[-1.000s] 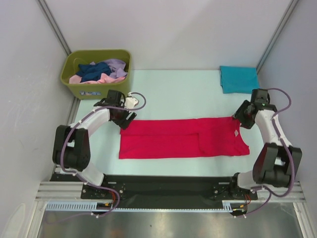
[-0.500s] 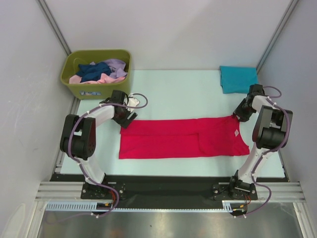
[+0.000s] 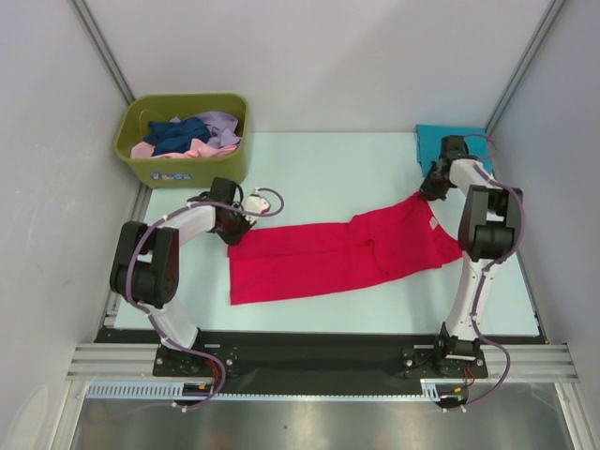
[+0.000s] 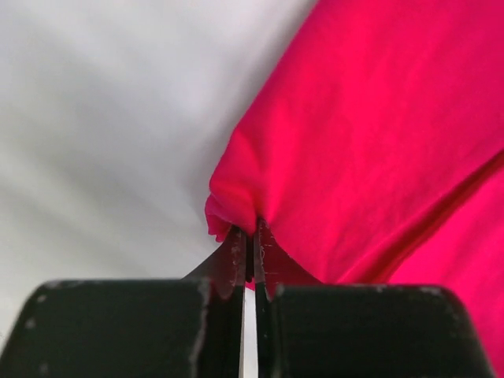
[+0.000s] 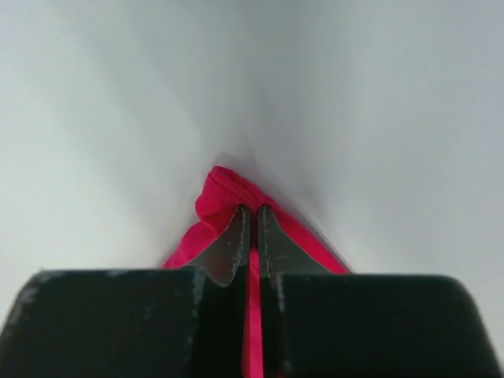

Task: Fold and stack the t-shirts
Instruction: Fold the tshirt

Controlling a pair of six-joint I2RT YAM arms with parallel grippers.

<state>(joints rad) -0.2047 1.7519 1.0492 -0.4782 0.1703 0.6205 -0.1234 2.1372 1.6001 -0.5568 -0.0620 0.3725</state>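
Observation:
A bright red t-shirt (image 3: 328,253) lies stretched across the middle of the table, folded into a long strip. My left gripper (image 3: 234,228) is shut on its far left corner (image 4: 236,206). My right gripper (image 3: 427,190) is shut on its far right corner (image 5: 228,197) and holds that end pulled toward the back. A folded teal t-shirt (image 3: 441,142) lies at the back right, partly hidden by my right arm. More t-shirts in navy (image 3: 176,133), pink (image 3: 192,148) and lavender (image 3: 220,127) are heaped in the bin.
An olive-green plastic bin (image 3: 183,169) stands at the back left corner. Grey walls close in the table (image 3: 328,169) on the left, back and right. The arm bases sit on a black rail (image 3: 309,352) along the near edge.
Both grippers closed on the red t-shirt's far corners. The right gripper pulled its corner back toward the teal t-shirt, skewing the strip; the left end shifted slightly.

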